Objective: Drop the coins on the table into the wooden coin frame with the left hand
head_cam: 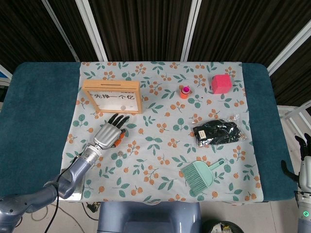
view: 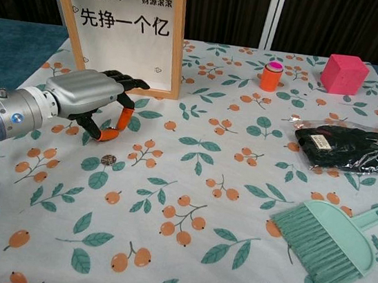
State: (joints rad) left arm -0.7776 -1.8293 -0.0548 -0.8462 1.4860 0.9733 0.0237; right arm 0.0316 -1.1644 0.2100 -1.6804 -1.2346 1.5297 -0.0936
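From the head view, one left hand point(head_cam: 109, 134) is being shown on the floral cloth of the worktop point(head_cam: 39, 126), just before one wooden coin frame point(head_cam: 112, 96). One coin point(head_cam: 119, 153) is lying just in front of it. The right hand point(head_cam: 304, 154) is hanging past the worktop's edge, its state unclear.

In the chest view, the left hand's orange-tipped thumb and finger are being pinched together point(view: 117, 129); whether a coin is held cannot be told. One round metal coin point(view: 108, 160) is lying beside it.
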